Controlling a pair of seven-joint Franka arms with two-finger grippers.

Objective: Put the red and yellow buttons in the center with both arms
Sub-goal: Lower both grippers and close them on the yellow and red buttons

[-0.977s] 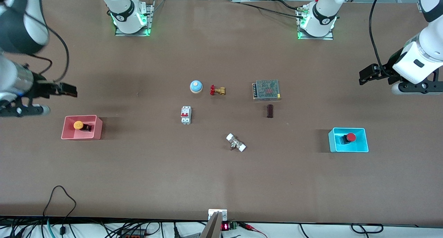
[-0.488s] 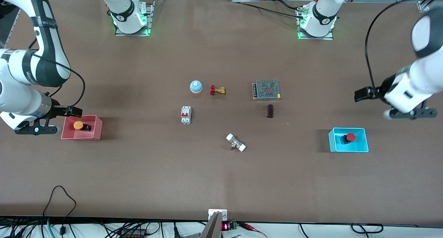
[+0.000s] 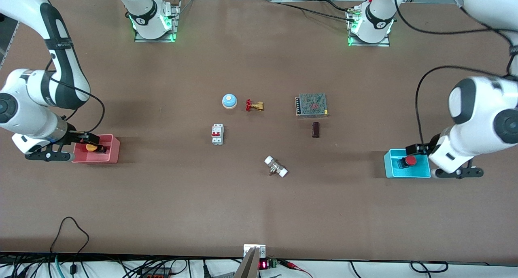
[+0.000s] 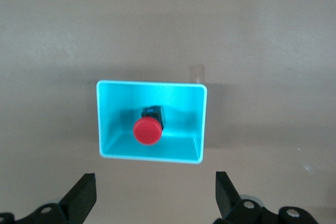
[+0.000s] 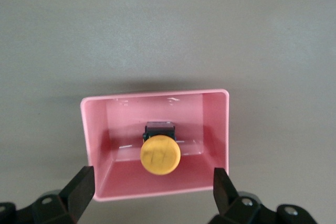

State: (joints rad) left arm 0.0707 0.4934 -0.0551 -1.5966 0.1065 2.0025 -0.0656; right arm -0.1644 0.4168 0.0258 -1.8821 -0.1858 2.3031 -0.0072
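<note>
The yellow button (image 3: 92, 147) lies in the pink bin (image 3: 111, 153) at the right arm's end of the table; it also shows in the right wrist view (image 5: 160, 155). My right gripper (image 3: 90, 139) is open over that bin's edge, its jaws (image 5: 152, 190) spread wide and empty. The red button (image 3: 410, 160) lies in the cyan bin (image 3: 404, 174) at the left arm's end; it also shows in the left wrist view (image 4: 147, 130). My left gripper (image 3: 416, 148) is open and empty over that bin's edge, its jaws (image 4: 155, 195) wide apart.
Around the table's middle (image 3: 259, 138) stand a blue dome bell (image 3: 229, 100), a brass valve with a red handwheel (image 3: 254, 105), a mesh-topped metal box (image 3: 311, 105), a white circuit breaker (image 3: 217, 134), a small dark block (image 3: 315, 129) and a white-ended fitting (image 3: 276, 166).
Both arms have swung in and down from the table's ends. The right gripper now is over the pink bin, the left gripper over the cyan bin. The buttons have not moved.
</note>
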